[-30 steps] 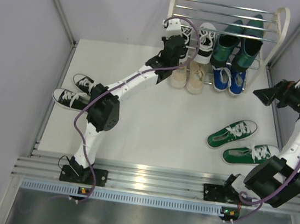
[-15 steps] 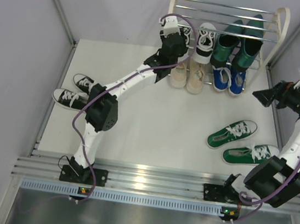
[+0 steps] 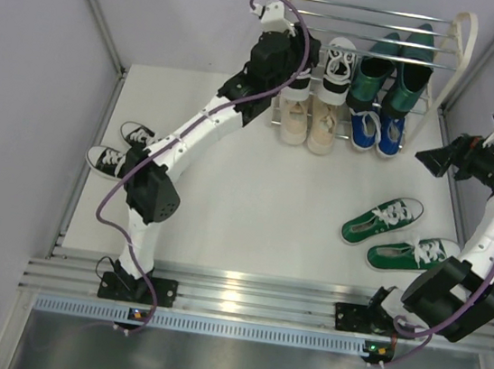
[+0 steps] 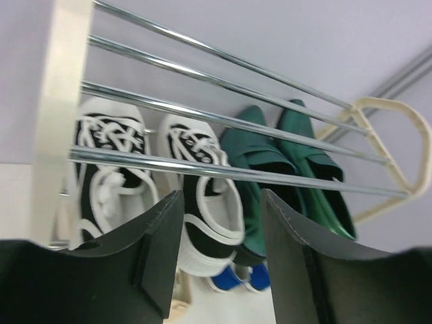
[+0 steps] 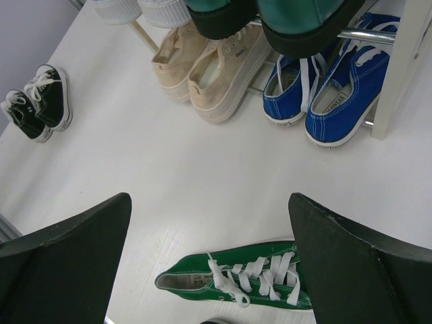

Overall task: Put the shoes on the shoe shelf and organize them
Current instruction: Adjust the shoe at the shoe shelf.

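The shoe shelf [image 3: 465,36] stands at the back. Its middle tier holds a black-and-white sneaker pair [image 3: 339,69] and the dark green dress shoes [image 3: 391,76]. Beneath them sit the beige lace-ups [image 3: 310,125] and the blue sneakers [image 3: 377,131]. My left gripper [image 3: 299,62] hovers at the shelf's left end, open and empty [image 4: 219,256], looking through the bars [image 4: 202,111] at the sneaker pair [image 4: 202,196]. Two green sneakers [image 3: 383,221] lie on the floor at the right. My right gripper [image 3: 433,157] is wide open [image 5: 209,199] above one green sneaker [image 5: 236,280].
A second black-and-white sneaker pair [image 3: 119,151] lies on the floor at the left, near the side rail; it also shows in the right wrist view as a small pair [image 5: 37,101]. Purple walls enclose the white floor on three sides.
My left arm has lifted up and back from the left black-and-white sneaker on the shelf, which stays on its tier. The right arm has not moved.
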Tool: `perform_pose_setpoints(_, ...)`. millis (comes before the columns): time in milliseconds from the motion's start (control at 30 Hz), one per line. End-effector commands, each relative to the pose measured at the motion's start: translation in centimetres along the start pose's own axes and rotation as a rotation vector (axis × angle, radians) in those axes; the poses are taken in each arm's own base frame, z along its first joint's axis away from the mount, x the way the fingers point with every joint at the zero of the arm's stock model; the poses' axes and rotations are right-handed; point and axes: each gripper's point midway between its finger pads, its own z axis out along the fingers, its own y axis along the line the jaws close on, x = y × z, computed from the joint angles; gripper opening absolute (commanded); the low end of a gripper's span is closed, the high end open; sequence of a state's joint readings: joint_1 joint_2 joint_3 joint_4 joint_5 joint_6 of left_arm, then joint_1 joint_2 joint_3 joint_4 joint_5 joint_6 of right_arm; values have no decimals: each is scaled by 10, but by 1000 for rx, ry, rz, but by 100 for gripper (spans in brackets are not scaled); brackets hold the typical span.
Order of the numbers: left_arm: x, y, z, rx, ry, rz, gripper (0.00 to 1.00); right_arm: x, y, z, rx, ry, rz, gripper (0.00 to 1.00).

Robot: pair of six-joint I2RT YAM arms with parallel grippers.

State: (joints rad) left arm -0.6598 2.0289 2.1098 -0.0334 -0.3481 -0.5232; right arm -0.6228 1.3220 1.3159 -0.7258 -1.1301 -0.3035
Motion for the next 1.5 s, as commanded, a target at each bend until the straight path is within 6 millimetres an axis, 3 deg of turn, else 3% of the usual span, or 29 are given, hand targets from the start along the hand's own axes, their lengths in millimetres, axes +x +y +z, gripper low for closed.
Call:
perform_pose_setpoints(0, 6, -30, -10, 115, 122, -143, 54, -15, 10, -4, -12, -32, -78, 99)
perform_pose_setpoints(167, 32, -30, 5, 107, 161, -236, 53, -16, 12, -5, -13, -34, -85, 99)
perform_pose_setpoints(367, 48, -25, 22, 85, 161, -247, 54, -13, 13, -5, -15, -33, -85, 99)
perform_pose_setpoints(700, 74, -22, 30, 69, 192, -264, 54, -13, 11, -5, -15, -33, -79, 99)
perform_pose_setpoints(1200, 119, 7, 51, -15, 211, -234, 56, -9, 13, -4, -19, -30, -69, 99)
perform_pose_setpoints(1233, 123, 9, 52, -20, 215, -234, 54, -9, 13, -4, -20, -29, -68, 99)
perform_pose_setpoints(1333, 122, 5, 54, -2, 207, -246, 33, -8, 14, -5, -17, -28, -74, 99)
perform_pose_setpoints(1367, 118, 3, 54, 7, 198, -250, 27, -8, 14, -5, -18, -28, -77, 99)
perform_pose_setpoints(1400, 116, 1, 55, 14, 188, -251, 14, -8, 14, -5, -17, -26, -76, 99)
perform_pose_setpoints(1467, 105, -4, 53, 25, 164, -248, 4, -6, 15, -5, -18, -23, -74, 99)
